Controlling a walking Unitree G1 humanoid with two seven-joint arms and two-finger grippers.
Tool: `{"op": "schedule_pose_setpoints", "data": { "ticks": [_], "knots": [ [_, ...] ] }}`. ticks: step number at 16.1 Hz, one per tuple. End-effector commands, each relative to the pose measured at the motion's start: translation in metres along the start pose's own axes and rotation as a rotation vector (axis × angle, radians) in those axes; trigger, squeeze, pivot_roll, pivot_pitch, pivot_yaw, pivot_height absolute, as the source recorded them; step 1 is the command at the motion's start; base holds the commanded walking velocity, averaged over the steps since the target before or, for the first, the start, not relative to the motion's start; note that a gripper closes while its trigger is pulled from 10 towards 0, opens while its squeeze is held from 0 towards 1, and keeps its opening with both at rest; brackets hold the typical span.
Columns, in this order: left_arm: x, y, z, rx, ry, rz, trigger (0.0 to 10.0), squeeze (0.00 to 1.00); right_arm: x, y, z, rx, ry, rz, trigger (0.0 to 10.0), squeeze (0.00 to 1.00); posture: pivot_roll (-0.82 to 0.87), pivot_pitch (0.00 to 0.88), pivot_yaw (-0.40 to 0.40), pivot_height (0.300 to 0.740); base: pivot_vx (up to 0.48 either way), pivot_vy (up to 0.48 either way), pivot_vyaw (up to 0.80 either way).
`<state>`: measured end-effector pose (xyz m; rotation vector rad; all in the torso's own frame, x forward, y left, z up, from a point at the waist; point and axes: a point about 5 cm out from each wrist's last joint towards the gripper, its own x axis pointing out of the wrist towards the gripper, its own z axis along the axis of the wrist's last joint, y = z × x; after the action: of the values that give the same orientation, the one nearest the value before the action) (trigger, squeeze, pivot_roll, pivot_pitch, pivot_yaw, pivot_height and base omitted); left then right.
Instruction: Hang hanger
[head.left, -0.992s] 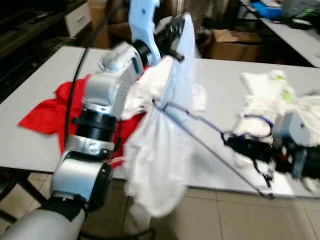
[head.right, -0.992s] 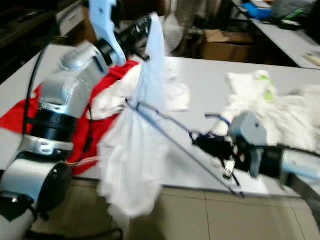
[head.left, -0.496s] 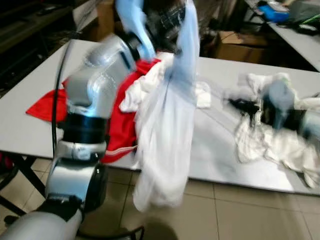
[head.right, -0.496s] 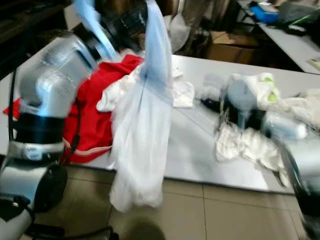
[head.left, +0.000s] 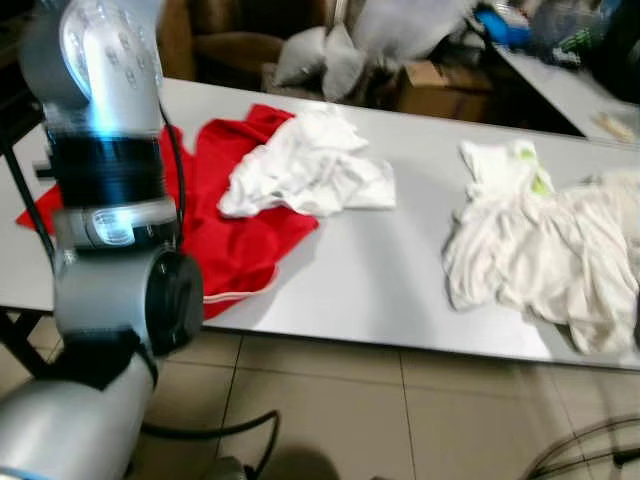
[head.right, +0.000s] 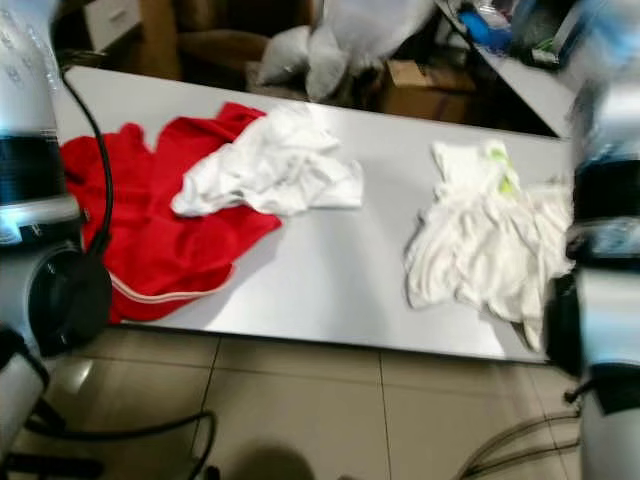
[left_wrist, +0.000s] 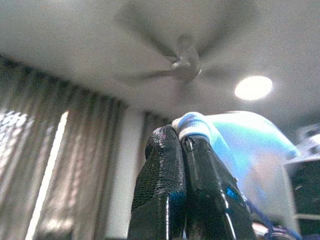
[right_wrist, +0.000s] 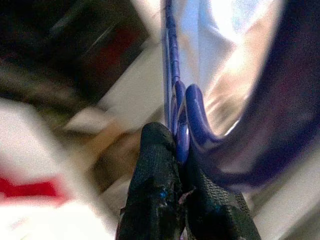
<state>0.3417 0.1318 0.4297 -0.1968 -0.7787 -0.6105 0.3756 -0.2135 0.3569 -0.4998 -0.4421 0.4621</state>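
My left gripper (left_wrist: 181, 137) points up toward the ceiling and is shut on a fold of the white garment (left_wrist: 240, 145). A bit of blue hanger wire (left_wrist: 265, 231) shows below that cloth. My right gripper (right_wrist: 175, 145) is shut on the blue wire hanger (right_wrist: 172, 90) near its hook, with white cloth behind it. In the eye views both arms rise out of the top of the picture: the left arm (head.left: 110, 170) at the left, the right arm (head.right: 605, 200) at the right. The hanging garment's lower end (head.left: 410, 20) shows at the top edge.
The grey table (head.left: 380, 290) carries a red garment (head.left: 230, 230) with a white one (head.left: 310, 170) on it, and a crumpled white garment (head.left: 530, 240) to the right. A cardboard box (head.left: 440, 85) stands behind. A ceiling fan (left_wrist: 185, 65) is overhead. Tiled floor (head.left: 350, 400) lies in front.
Both arms have lifted the white garment and the hanger from in front of the table to above the eye views. The camera has also shifted.
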Motion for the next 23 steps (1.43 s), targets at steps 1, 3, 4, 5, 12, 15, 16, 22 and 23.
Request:
{"op": "schedule_pose_setpoints", "data": {
  "ticks": [1,3,4,5,12,15,16,22,23],
  "knots": [
    [-0.002,-0.015,-0.039,0.041,0.169,-0.025,10.0,0.00,-0.011,0.040,-0.051,0.040,0.159,0.211,10.0,0.00,0.03,0.000,-0.101,0.740,0.000,0.000,0.00],
    [-0.009,-0.024,-0.077,0.087,0.318,-0.045,10.0,0.00,-0.027,0.072,-0.079,0.113,0.218,0.346,10.0,0.00,0.03,0.000,-0.095,0.740,0.000,0.000,0.00],
    [-0.017,-0.027,-0.105,0.103,0.421,-0.025,10.0,0.00,-0.043,0.090,-0.090,0.150,0.242,0.415,10.0,0.00,0.02,0.000,-0.079,0.740,0.000,0.000,0.00],
    [-0.027,-0.030,-0.131,0.132,0.513,-0.006,10.0,0.00,-0.060,0.105,-0.096,0.172,0.268,0.485,10.0,0.00,0.01,0.000,-0.069,0.740,0.000,0.000,0.00],
    [-0.045,-0.004,-0.169,0.338,0.659,0.201,10.0,0.00,-0.144,0.106,-0.063,0.238,0.387,0.709,10.0,0.00,-0.02,0.000,-0.021,0.740,0.000,0.000,0.00],
    [-0.066,0.018,-0.176,0.375,0.796,0.181,10.0,0.00,-0.159,0.093,-0.041,0.236,0.422,0.700,10.0,0.00,-0.03,0.000,-0.009,0.740,0.000,0.000,0.00],
    [-0.079,0.023,-0.178,0.290,0.851,0.086,10.0,0.00,-0.166,0.081,-0.033,0.208,0.444,0.629,10.0,0.00,-0.04,0.000,-0.003,0.740,0.000,0.000,0.00],
    [-0.128,0.037,-0.143,0.209,0.969,-0.191,10.0,1.00,-0.195,0.079,-0.015,0.243,0.453,0.427,10.0,0.00,-0.04,0.000,0.010,0.740,0.000,0.000,0.00],
    [-0.139,0.038,-0.127,0.186,1.006,-0.248,10.0,1.00,-0.196,0.079,-0.017,0.255,0.464,0.358,10.0,0.00,-0.03,0.000,0.010,0.740,0.000,0.000,0.00]
  ]
}}
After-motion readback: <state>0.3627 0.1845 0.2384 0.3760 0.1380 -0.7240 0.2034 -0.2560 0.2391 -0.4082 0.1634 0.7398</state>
